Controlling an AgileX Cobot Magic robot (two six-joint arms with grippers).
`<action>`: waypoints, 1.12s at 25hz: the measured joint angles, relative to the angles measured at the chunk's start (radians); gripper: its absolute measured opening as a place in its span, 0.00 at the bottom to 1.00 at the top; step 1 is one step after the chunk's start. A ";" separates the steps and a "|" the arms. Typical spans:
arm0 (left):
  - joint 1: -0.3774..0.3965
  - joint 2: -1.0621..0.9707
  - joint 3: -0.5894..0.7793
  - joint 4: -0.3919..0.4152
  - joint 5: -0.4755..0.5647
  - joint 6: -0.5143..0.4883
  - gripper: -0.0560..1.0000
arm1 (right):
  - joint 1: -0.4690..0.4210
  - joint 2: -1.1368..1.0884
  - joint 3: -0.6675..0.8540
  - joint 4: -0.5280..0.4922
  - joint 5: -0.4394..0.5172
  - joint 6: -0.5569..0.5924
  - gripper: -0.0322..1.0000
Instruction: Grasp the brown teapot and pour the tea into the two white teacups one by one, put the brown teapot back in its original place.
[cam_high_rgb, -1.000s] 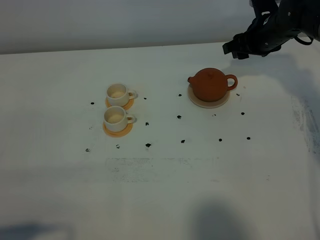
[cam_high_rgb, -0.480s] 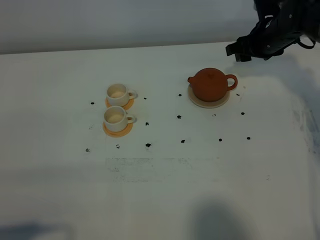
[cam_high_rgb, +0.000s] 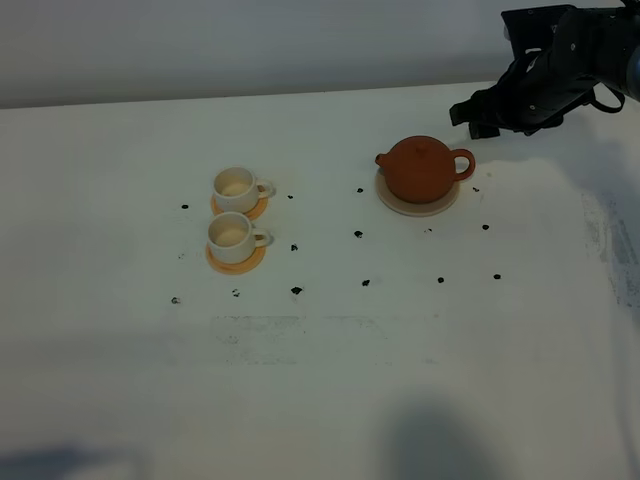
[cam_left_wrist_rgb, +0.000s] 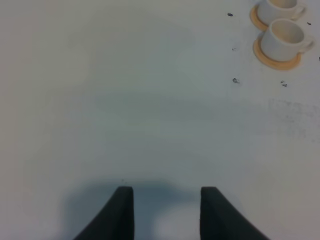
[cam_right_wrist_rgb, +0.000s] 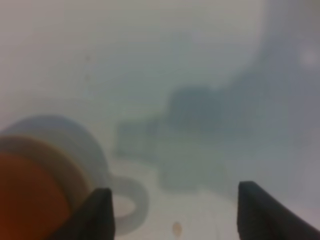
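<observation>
The brown teapot (cam_high_rgb: 420, 168) stands upright on its pale cream coaster (cam_high_rgb: 392, 204) right of centre, spout to the left and handle to the right. The two white teacups (cam_high_rgb: 236, 187) (cam_high_rgb: 231, 234) sit on orange-tan coasters at left, one behind the other. My right gripper (cam_high_rgb: 474, 112) hovers open behind and to the right of the teapot, apart from it. The right wrist view shows its open fingers (cam_right_wrist_rgb: 175, 202) with the blurred teapot (cam_right_wrist_rgb: 27, 200) at one side. My left gripper (cam_left_wrist_rgb: 166, 202) is open over bare table, with the cups (cam_left_wrist_rgb: 286, 37) far off.
Several small black marks (cam_high_rgb: 296, 290) are scattered on the white table (cam_high_rgb: 320, 380) around the cups and the teapot. A grey wall runs along the far edge. A dark shadow lies at the front edge.
The right arm has drifted slightly toward the front, staying behind the teapot's handle side. Teapot and cups have not moved.
</observation>
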 joint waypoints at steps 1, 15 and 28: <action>0.000 0.000 0.000 0.000 0.000 0.000 0.35 | 0.000 0.001 0.000 0.001 0.002 0.000 0.53; 0.000 0.000 0.000 0.000 0.000 0.000 0.35 | 0.000 0.013 0.000 0.020 0.066 0.001 0.53; 0.000 0.000 0.000 0.000 0.000 0.000 0.35 | 0.008 0.013 0.000 0.019 0.090 0.000 0.53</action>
